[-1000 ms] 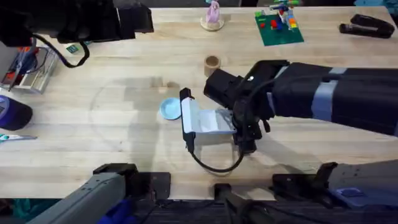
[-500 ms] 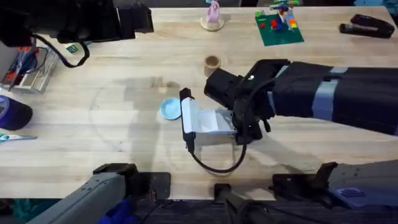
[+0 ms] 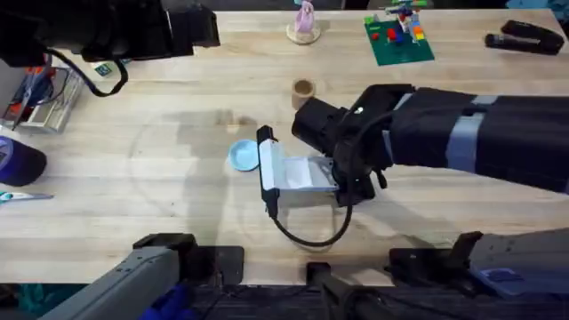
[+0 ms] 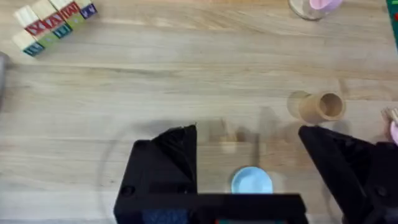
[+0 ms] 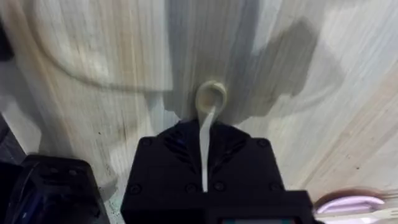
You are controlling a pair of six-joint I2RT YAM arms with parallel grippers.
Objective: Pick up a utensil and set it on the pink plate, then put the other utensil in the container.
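Fig. Spoon-to-cup transfer, grasp phase.

Right gripper [image 5: 204, 127]: clamped narrow on flat handle of wooden spoon [image 5: 211, 96], bowl end poking out ahead of the fingertips, still on the tabletop [image 3: 178, 191]. Sits at mid-table in overhead view, just right of the light-blue plate [image 3: 242, 156].

Left gripper [image 4: 247, 129]: jaws wide, holding nothing, hangs high, well away from the blue plate.

Container [image 3: 303, 89]: small brown wooden cup, upright, mouth up, farther from the arms' bases than the right gripper and well apart from it.

Pink plate [image 5: 348, 204]: rim edge visible close beside the right gripper in right wrist view. Fork: cannot tell whether on it.

Step in hand (judged): spoon just grasped, cup drop not yet done.

To do well:
- Lift enough to clear cup rim before travelling fwd; approx. straight path, nothing between.
- Narrow mouth, so centre the spoon bowl over the opening, not the gripper body.
- Tilt wrist so spoon points down, bowl first; lower until the tip is inside the rim, then release.
- Avoid nudging the cup wall: light, prob. tips or slides easily.
- Thin flat handle may pivot in the pads; keep speed modest, no jerks.
- Keep the left arm parked high, away from the right arm's route.
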